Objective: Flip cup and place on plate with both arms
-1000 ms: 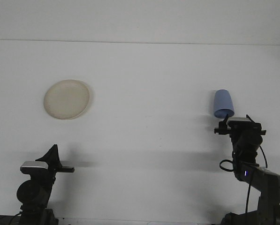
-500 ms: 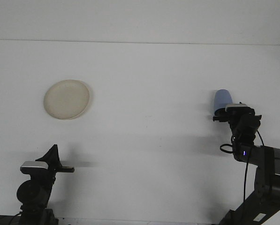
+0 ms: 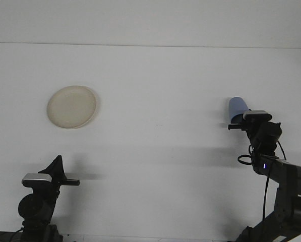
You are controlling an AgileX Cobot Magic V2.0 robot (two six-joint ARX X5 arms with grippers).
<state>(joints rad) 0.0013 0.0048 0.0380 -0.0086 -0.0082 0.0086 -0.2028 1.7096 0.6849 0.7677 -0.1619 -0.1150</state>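
I see my right gripper (image 3: 239, 122) at the blue cup (image 3: 237, 109), and I take this cup as my landmark. The cup lies on its side on the white table (image 3: 160, 101) with its closed bottom away from me and its mouth towards me, turned a little to the left. My right gripper is just at its lower edge, on the side near to me, and it covers the rim of the cup. The camera block and the wrist of my right arm (image 3: 263, 141) hide the fingers, so I cannot tell how wide they are, and I also cannot tell if they touch the cup or only stand close before it. The arm goes from the cup down and to the right, with a black cable hanging beside it.

The plate (image 3: 71, 107) is far to the left of the cup, at almost the same height in the view. It is round, cream in colour, and lies flat on the table with nothing on it.

My left gripper (image 3: 72, 181) is well apart from the cup, low and far to the left, below the plate. It hangs over the table and holds nothing. From this side I cannot tell its opening.
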